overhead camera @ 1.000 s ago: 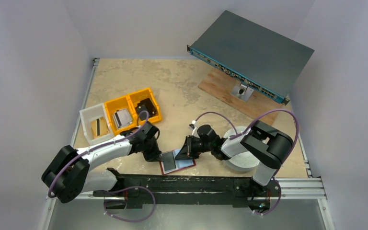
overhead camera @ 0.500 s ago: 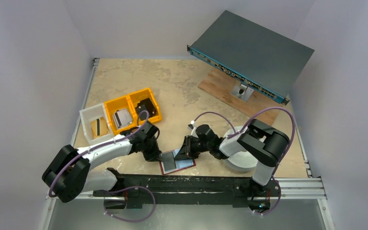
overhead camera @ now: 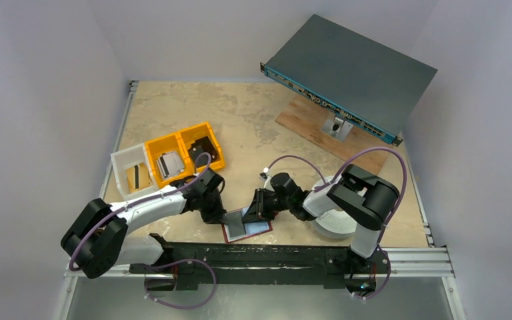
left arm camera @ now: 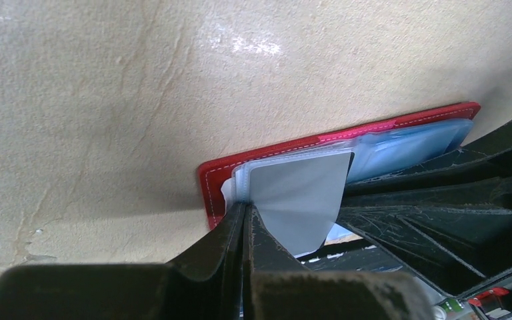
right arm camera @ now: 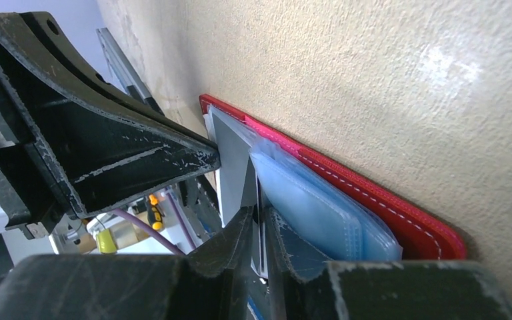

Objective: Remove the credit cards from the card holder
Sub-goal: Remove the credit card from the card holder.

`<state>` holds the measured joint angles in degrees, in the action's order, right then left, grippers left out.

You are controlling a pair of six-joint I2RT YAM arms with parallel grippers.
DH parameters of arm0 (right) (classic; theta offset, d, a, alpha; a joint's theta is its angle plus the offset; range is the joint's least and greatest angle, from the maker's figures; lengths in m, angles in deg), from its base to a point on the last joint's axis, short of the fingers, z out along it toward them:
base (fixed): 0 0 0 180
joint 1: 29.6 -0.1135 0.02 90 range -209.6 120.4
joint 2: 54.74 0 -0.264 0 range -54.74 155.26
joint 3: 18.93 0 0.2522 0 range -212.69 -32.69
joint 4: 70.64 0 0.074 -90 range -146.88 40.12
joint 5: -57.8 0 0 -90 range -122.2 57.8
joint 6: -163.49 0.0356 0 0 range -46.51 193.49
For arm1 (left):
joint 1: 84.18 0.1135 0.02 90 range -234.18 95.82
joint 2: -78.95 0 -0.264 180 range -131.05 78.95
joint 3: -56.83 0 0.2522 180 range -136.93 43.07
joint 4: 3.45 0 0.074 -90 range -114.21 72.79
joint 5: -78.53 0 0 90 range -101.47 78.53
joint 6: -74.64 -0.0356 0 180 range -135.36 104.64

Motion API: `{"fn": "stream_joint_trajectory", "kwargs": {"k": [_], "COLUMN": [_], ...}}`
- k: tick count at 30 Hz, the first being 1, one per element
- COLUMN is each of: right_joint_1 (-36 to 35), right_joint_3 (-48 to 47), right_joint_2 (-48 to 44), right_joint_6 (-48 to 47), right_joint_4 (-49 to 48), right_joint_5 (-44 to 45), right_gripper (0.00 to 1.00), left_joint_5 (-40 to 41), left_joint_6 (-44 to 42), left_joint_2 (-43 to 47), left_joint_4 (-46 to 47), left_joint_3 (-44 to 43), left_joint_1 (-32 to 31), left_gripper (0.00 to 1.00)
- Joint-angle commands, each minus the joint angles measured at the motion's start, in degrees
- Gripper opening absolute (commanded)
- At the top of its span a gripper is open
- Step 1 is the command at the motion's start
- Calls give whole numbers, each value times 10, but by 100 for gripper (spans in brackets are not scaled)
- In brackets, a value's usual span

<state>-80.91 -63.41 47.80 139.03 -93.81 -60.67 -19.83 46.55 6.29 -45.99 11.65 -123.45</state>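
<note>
card holder (overhead camera: 261, 228): lies open on the bench (overhead camera: 253, 120), near its front edge, with the red cover down and the pale blue sleeves (right arm camera: 320, 207) up.
grey card (left arm camera: 300, 193): stands tilted up out of the left half of the card holder.
left gripper (left arm camera: 243, 212): clenched tight at the left corner of the card holder, where the grey card comes out. Whether it pinches card or sleeve, I cannot tell.
right gripper (right arm camera: 261, 225): jaws parted a little over the middle of the card holder — the thin edge of the grey card stands in the gap.
golden card (overhead camera: 137, 177): in the white bin (overhead camera: 121, 162), well apart, far left of the card holder.
</note>
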Motion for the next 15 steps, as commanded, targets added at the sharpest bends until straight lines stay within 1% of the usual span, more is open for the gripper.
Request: {"fn": "stream_joint_trajectory", "kwargs": {"k": [1, 8, 9, 13, 15], "right_joint_1": [-6, -7, -7, -6, -7], "right_joint_3": [-19, -21, -21, -19, -15], "right_joint_2": [16, 16, 16, 4, -7], "right_joint_6": [-14, -16, -17, -24, -30], "right_joint_4": [1, 1, 1, 13, 25], "right_joint_5": [-1, -2, -2, 7, 13], "right_gripper": [15, 15, 13, 1, 0], "left_joint_5": [30, 17, 16, 29, 39], "left_joint_6": [-11, -18, -19, -23, -27], "left_joint_2": [-24, -41, -42, -39, -38], "left_joint_4": [16, 29, 32, 15, 0], "left_joint_3": [-7, -22, -23, -23, -25], "left_joint_1": [-18, -29, -31, -31, -31], "left_gripper": [0, 0, 0, 0, 0]}}
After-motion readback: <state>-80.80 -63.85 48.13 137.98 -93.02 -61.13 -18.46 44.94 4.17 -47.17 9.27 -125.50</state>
